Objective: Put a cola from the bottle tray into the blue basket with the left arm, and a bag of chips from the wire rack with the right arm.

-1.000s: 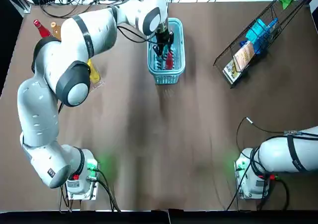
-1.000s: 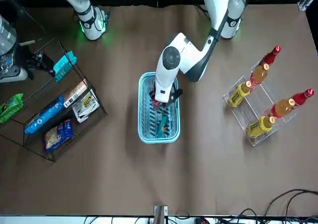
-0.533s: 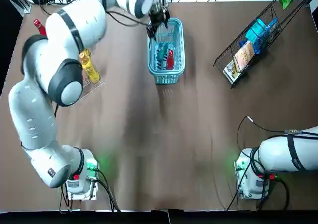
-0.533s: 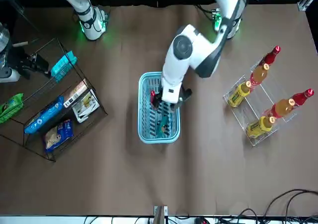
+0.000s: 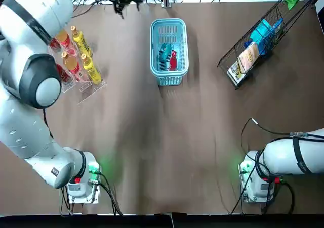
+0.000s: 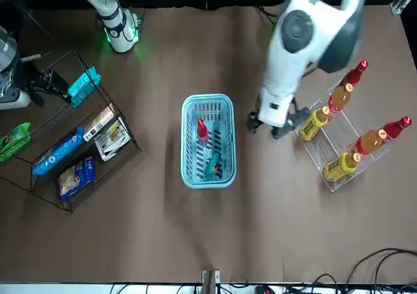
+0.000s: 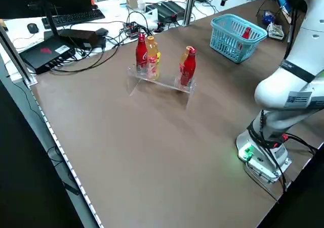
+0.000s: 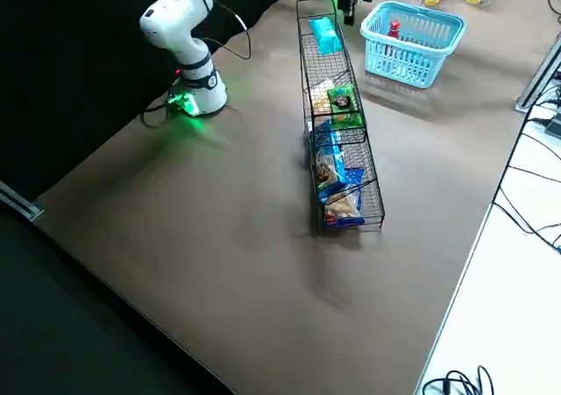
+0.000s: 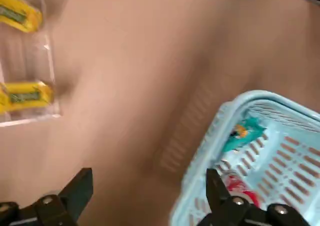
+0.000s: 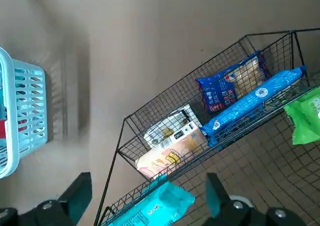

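In the front view, the left end effector (image 6: pixel 270 128) is spread and empty between the blue basket (image 6: pixel 208 98) and the bottle tray (image 6: pixel 313 152). The cola (image 6: pixel 202 131) lies in the basket. The right wrist view shows the right end effector (image 10: pixel 147 178) spread, near the wire rack (image 10: pixel 160 116).

You're in a lab: black computer keyboard (image 7: pixel 81 16) and tangled black cables (image 7: pixel 132 30) edge your brown table (image 7: pixel 126 152).

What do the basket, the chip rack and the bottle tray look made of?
Basket: likely moulded plastic, matte light blue, with slotted walls. Rack: thin dark metal wire in an open grid. Bottle tray: clear and glossy, probably acrylic; the table shows through it.
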